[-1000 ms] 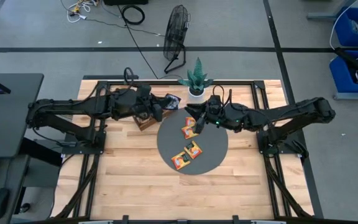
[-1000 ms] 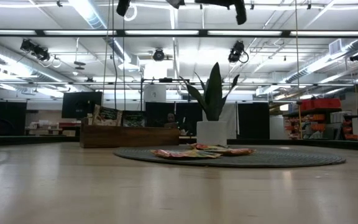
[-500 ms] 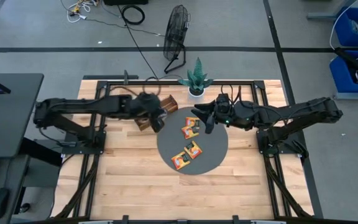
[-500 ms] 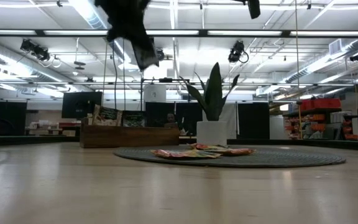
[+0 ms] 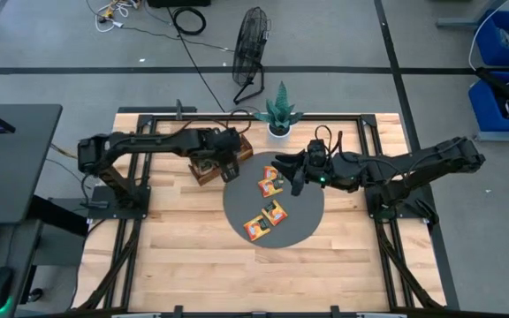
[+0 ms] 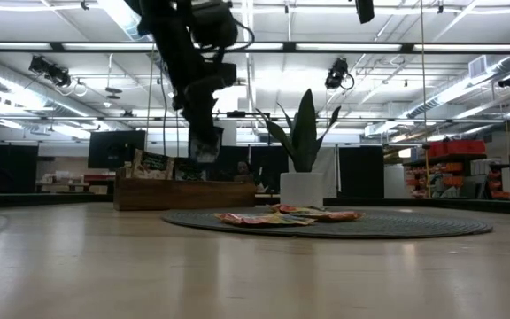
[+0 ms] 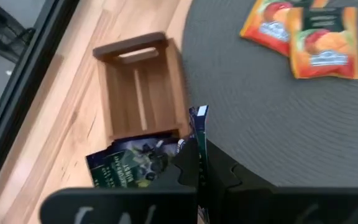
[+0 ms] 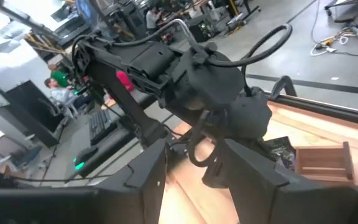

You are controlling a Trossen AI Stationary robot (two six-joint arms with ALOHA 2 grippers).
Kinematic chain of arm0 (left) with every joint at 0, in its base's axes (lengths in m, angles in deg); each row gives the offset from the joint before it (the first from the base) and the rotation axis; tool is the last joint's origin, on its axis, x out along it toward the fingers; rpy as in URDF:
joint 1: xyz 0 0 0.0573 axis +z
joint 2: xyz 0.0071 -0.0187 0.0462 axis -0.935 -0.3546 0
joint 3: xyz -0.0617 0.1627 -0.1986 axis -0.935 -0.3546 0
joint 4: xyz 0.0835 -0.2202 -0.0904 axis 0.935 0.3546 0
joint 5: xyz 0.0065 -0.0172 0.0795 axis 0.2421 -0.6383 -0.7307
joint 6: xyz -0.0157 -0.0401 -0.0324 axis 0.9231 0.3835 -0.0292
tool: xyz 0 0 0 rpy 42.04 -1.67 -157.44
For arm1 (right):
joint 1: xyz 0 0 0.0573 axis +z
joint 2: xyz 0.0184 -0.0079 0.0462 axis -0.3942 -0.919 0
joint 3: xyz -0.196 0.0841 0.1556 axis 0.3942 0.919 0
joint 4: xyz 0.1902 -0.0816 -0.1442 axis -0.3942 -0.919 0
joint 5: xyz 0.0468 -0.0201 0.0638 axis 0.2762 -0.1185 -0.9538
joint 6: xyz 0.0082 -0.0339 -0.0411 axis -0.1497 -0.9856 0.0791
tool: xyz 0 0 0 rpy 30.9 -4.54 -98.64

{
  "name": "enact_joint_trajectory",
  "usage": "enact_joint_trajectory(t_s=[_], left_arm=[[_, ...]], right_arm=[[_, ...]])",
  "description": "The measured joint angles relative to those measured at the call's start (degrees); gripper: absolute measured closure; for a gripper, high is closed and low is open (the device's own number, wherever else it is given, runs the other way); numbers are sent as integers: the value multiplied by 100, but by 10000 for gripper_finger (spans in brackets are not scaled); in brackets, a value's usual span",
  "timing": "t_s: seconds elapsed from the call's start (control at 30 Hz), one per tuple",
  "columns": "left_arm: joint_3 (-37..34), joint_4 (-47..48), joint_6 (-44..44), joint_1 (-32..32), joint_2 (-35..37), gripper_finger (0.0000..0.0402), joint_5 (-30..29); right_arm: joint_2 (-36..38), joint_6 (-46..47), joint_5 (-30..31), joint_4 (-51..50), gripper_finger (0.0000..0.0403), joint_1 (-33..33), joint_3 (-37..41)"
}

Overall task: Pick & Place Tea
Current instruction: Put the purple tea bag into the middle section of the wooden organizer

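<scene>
Dark sachet (image 7: 199, 134) edge-up in left pincer (image 7: 197, 180)

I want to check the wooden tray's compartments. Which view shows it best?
The left wrist view: the wooden tray shows close, with an empty compartment visible. The high view has it mostly under the left arm; the low view only shows its side.

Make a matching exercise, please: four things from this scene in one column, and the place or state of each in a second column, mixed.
1 left gripper
2 right gripper
3 orange sachets
4 wooden tray

A lying on the round dark mat
B open, above the mat
C shut on a dark blue sachet
D on the table, beside the mat

Pairs: 1-C, 2-B, 3-A, 4-D
</scene>
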Motion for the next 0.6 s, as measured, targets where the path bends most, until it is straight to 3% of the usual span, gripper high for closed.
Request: enact_joint_trajectory(t_s=[0.3, 0.6], left_arm=[[0, -74, -11, 354, -117, 399, -55], [0, -156, 237, 109, -103, 399, -34]], right_arm=[[0, 93, 337, -48, 239, 133, 0], [1, 93, 346, -118, 239, 132, 0]])
